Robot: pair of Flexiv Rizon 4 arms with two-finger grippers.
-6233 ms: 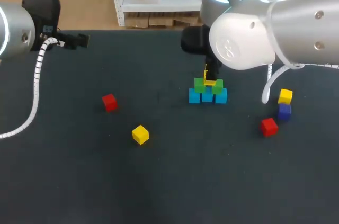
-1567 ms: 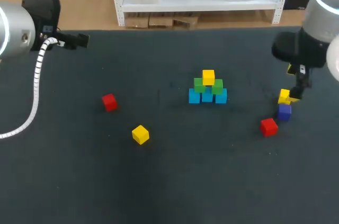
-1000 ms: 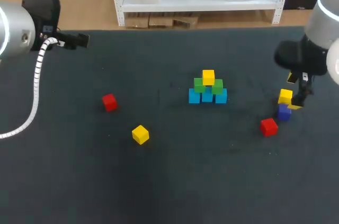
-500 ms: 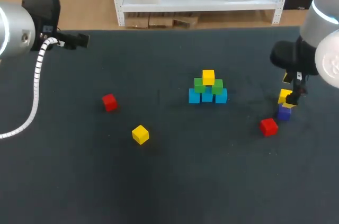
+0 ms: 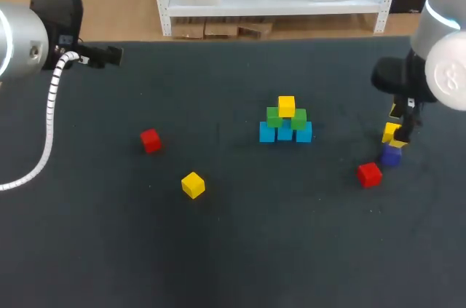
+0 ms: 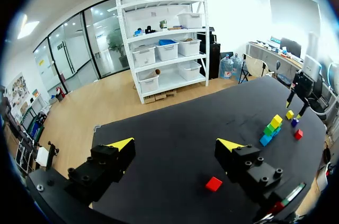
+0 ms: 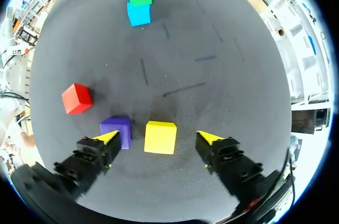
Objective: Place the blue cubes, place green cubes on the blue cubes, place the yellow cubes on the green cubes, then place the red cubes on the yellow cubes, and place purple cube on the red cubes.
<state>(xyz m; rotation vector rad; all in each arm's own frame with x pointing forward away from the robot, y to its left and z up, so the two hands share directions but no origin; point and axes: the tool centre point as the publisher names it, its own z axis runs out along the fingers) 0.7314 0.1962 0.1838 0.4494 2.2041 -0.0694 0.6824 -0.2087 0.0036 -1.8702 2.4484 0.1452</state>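
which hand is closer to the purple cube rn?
Right. The right hand hangs beside the purple cube, straddling the neighbouring yellow cube; the left hand is far away on the opposite side.

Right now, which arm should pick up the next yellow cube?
The right. The right hand hangs open over a yellow cube, with a finger on either side and not touching it. The left hand is open too, but far away from every cube.
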